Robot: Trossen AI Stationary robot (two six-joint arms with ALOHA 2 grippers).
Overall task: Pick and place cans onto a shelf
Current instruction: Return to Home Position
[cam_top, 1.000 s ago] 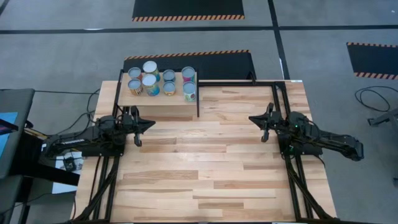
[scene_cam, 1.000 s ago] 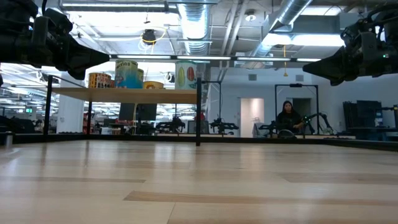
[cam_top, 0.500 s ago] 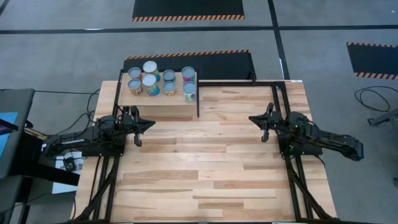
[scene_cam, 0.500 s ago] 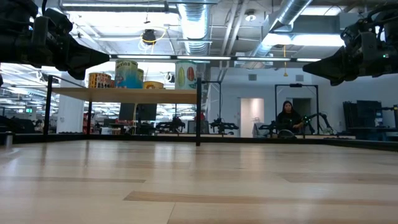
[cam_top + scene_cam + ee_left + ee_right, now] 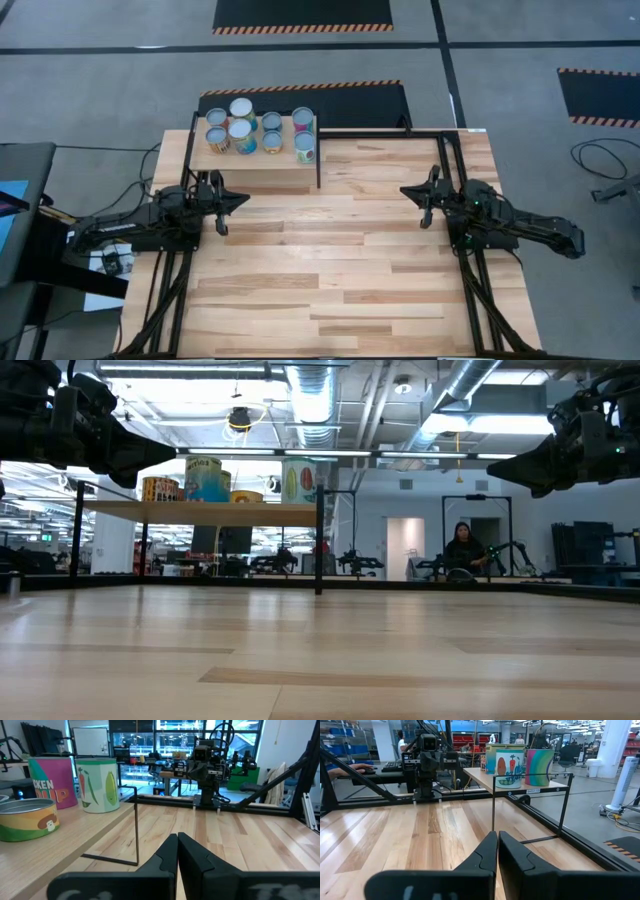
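Several cans (image 5: 258,130) stand upright on their bases on the light wood shelf (image 5: 255,160) at the table's far left. They also show in the low view (image 5: 205,479), the left wrist view (image 5: 99,785) and the right wrist view (image 5: 510,768). My left gripper (image 5: 246,198) is shut and empty, in front of the shelf near the left edge. My right gripper (image 5: 403,190) is shut and empty near the right edge. Both hang above the table and point at each other.
The shelf's black frame legs (image 5: 318,160) stand on the plank table. Black rails (image 5: 380,135) run along the table's far and side edges. A person (image 5: 463,546) sits in the room beyond the table. The middle and near table (image 5: 330,280) is bare wood.
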